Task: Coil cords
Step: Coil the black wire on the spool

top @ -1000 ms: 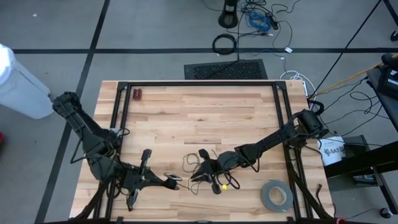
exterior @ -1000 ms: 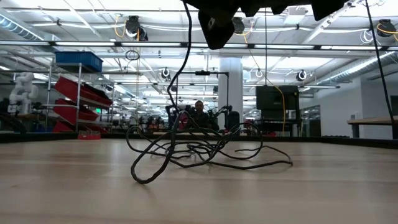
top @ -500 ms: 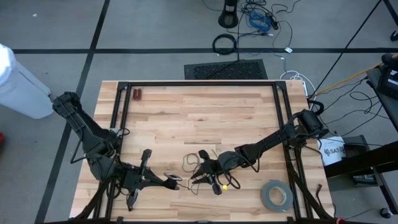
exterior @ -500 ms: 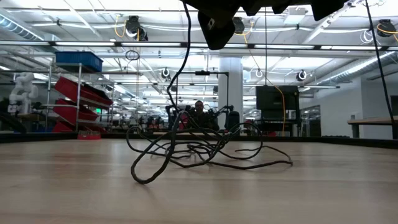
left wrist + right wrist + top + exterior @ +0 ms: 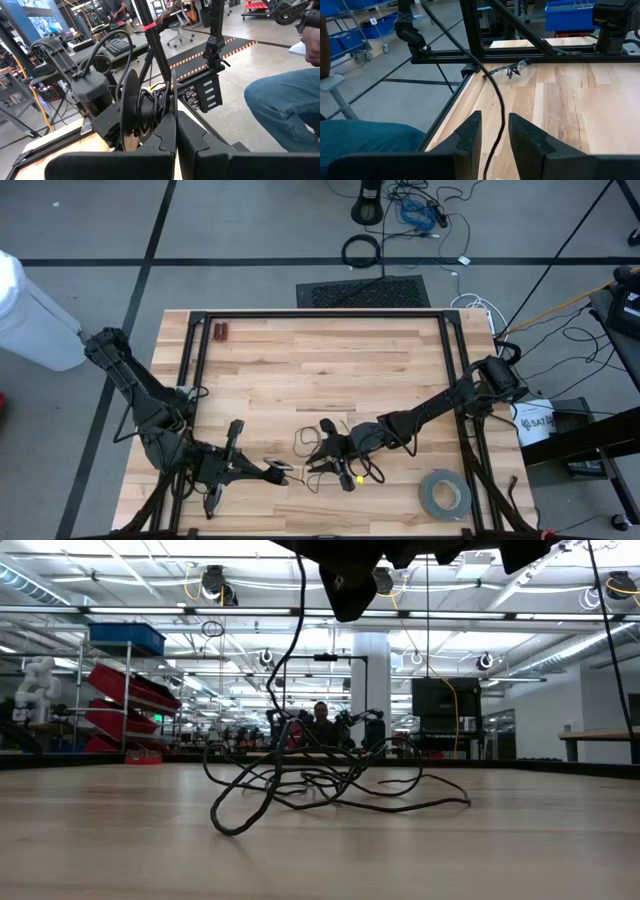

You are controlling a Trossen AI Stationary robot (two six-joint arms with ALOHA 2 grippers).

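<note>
Beside tape roll (image 5: 444, 494): cord (image 5: 325, 448), loose tangle on worktop (image 5: 320, 370).
Right gripper (image 5: 318, 467): over tangle; fingers (image 5: 470, 131) apart, strand running lengthwise between.
Left gripper (image 5: 284, 477): beside tangle, fingers together.

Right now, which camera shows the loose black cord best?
The low view: the cord sprawls across the table in clear loops. The high view shows a small tangle; the right wrist view, one strand between the pincer's fingers; the left wrist view, cord wound on a spool.

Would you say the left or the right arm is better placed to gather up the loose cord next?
The right, probably. The right gripper sits over the tangled black cord, jaws apart with a strand running between its fingers. The left gripper is shut and lies beside the tangle.
</note>
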